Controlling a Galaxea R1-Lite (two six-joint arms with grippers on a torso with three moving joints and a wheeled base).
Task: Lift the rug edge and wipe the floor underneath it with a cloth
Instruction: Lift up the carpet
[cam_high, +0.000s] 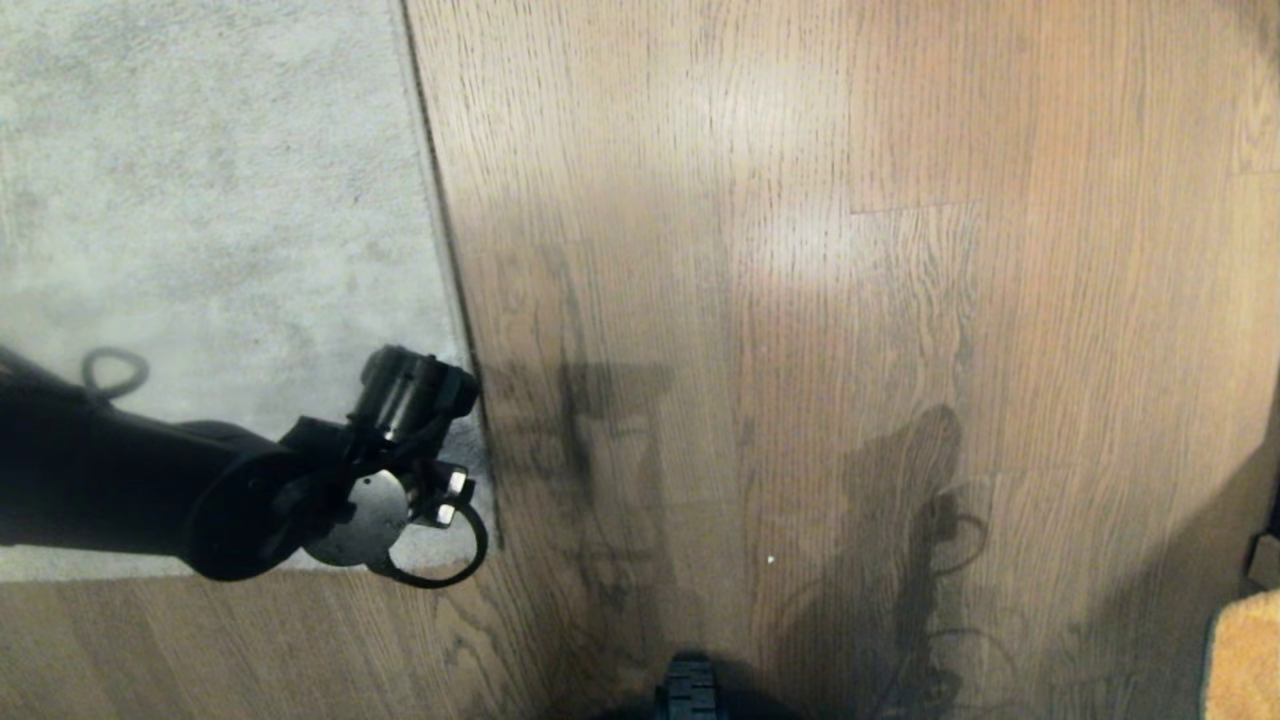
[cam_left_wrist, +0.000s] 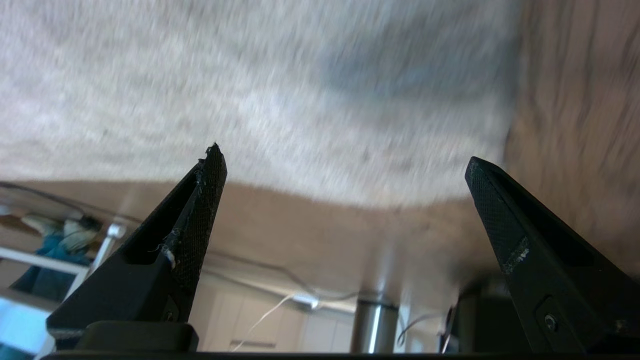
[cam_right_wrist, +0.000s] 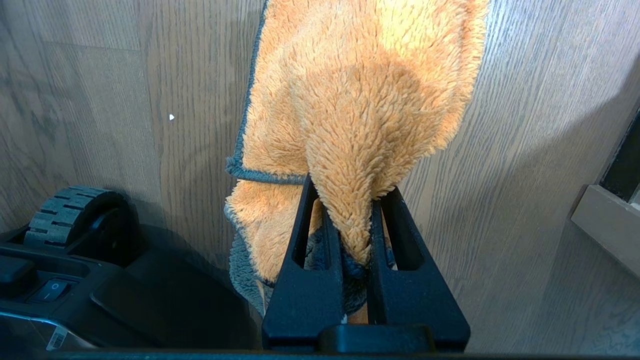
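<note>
The pale grey rug covers the upper left of the head view, and its rug edge runs straight down to a corner beside my left arm. That arm reaches in from the left over the corner. My left gripper hangs open above the rug near that corner, with nothing between its fingers. The brown wood floor fills the remainder. My right gripper is shut on the fuzzy orange cloth, which hangs above the floor. A bit of the cloth shows at the lower right.
My base wheel sits at the bottom centre; the wheel and dark base show beside the cloth. A low ledge stands at the far right. Beyond the rug are a metal leg and a cable.
</note>
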